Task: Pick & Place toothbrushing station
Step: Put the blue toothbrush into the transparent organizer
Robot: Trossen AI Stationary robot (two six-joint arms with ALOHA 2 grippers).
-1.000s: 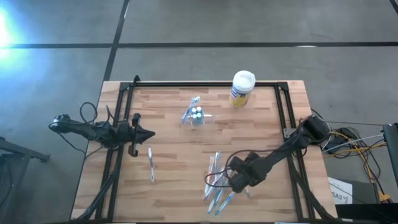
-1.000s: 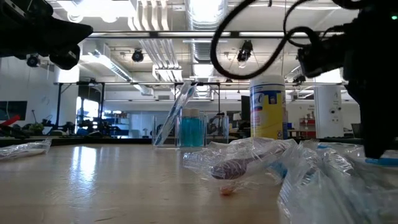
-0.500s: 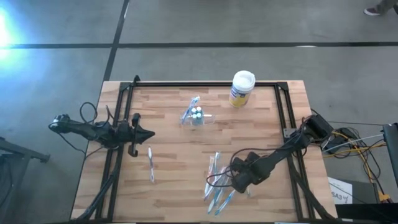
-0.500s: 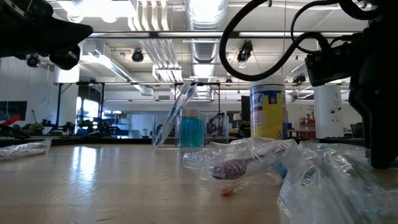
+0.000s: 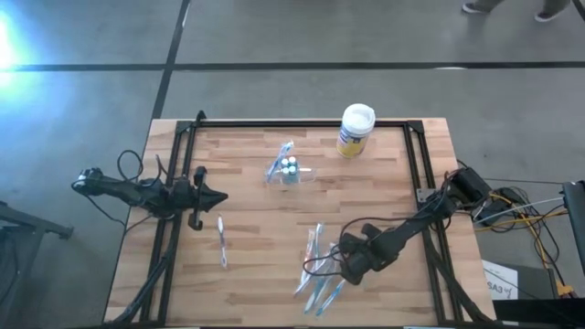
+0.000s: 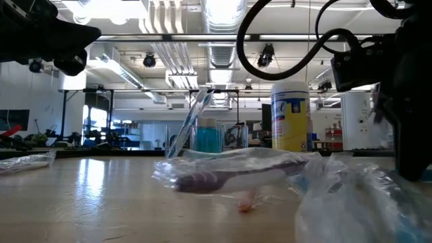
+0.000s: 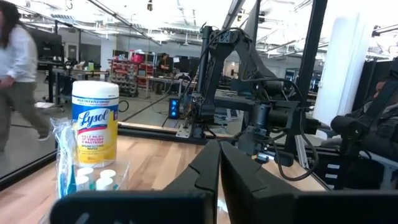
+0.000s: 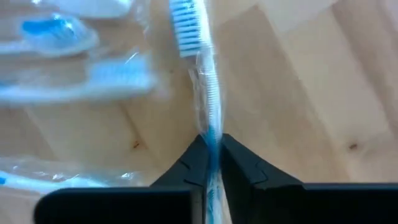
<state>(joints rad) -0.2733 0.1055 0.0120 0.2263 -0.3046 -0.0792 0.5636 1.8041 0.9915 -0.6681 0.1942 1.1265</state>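
Clear-wrapped toothbrushes (image 5: 315,274) lie in a loose pile near the front edge of the wooden table (image 5: 256,196). Right gripper (image 5: 340,271) sits low at that pile, fingers (image 8: 193,165) pinched tight on one blue-and-white wrapped toothbrush (image 8: 202,81). Another wrapped brush (image 5: 221,240) lies alone, left of the pile. Left gripper (image 5: 218,196) hovers at the table's left edge, fingers (image 7: 208,168) pressed together, holding nothing. Farther back, mid-table, the toothbrushing station (image 5: 290,171) stands upright, see-through, a wrapped brush leaning in it. Yellow-and-blue canister (image 5: 356,130) with white lid stands at the far edge, to the right of the station. Person (image 7: 18,81) walking in the room beyond.
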